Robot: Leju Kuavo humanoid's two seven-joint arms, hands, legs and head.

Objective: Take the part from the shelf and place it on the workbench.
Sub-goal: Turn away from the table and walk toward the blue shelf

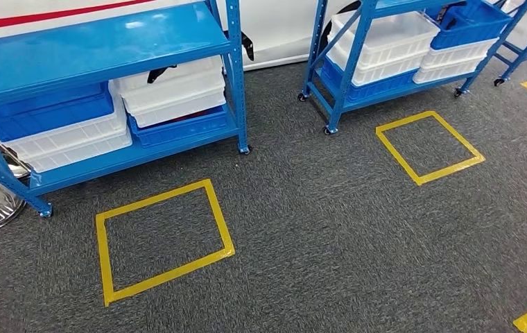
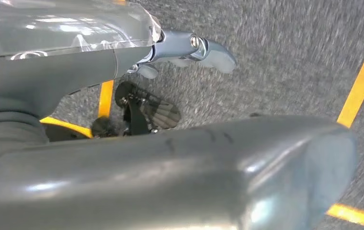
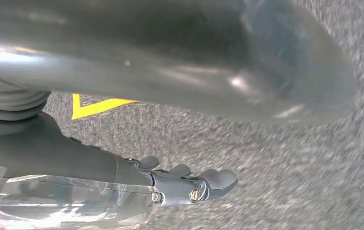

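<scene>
- The part must be in one of the white bins [image 1: 170,90] on the blue shelf [image 1: 101,41] ahead; I can't single it out.
- Left hand [image 2: 189,50] and right hand [image 3: 189,184] hang over the carpet, empty, fingers loosely extended; neither looks nearer.

Blue shelf [image 1: 108,41] on grey carpet, white bins [image 1: 177,90] stacked inside

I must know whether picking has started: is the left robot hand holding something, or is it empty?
Empty. The left robot hand hangs over the carpet, and nothing lies between its fingers.
</scene>
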